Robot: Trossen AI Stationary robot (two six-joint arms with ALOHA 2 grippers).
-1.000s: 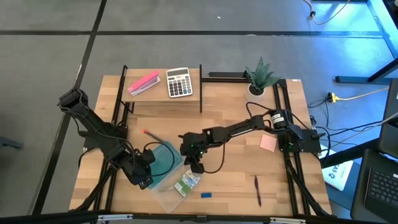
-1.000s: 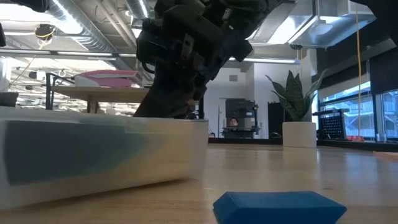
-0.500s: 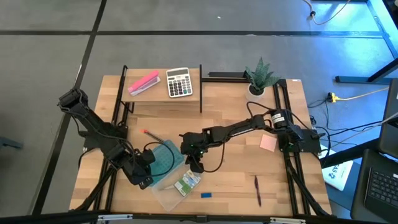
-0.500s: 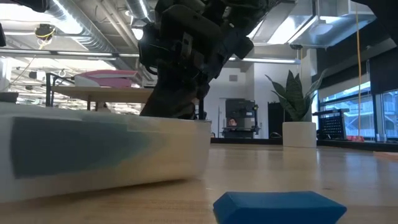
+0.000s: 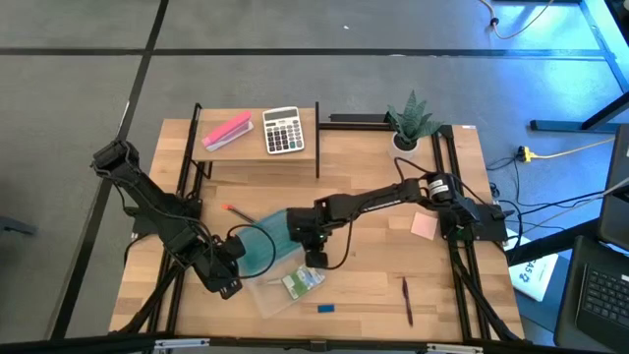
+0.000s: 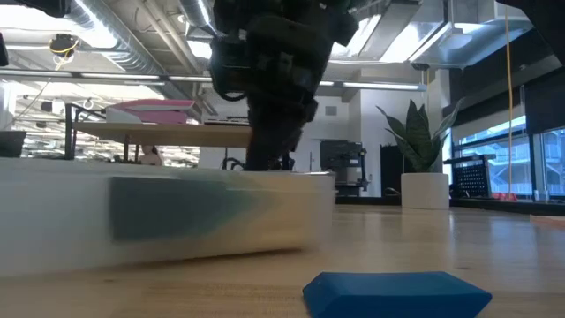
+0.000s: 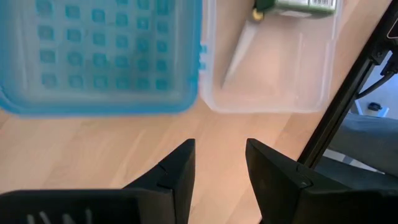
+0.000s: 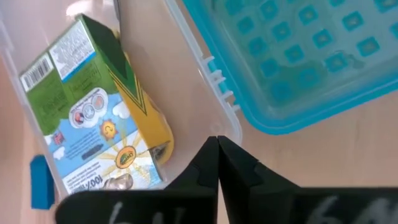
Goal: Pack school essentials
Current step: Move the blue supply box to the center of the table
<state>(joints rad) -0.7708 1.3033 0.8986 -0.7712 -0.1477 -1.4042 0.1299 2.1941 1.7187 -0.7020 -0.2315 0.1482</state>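
Right end effector clenched on the rim of the clear box near the table centre. Crayon box lying inside it. Blue eraser at 6 o'clock, on the table. Left end effector released, at 9 o'clock beside the blue lid.

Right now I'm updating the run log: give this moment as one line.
stage: packing | right tool: shut on clear box rim | crayon box: inside | left tool: open, waiting beside | eraser, pen: on table
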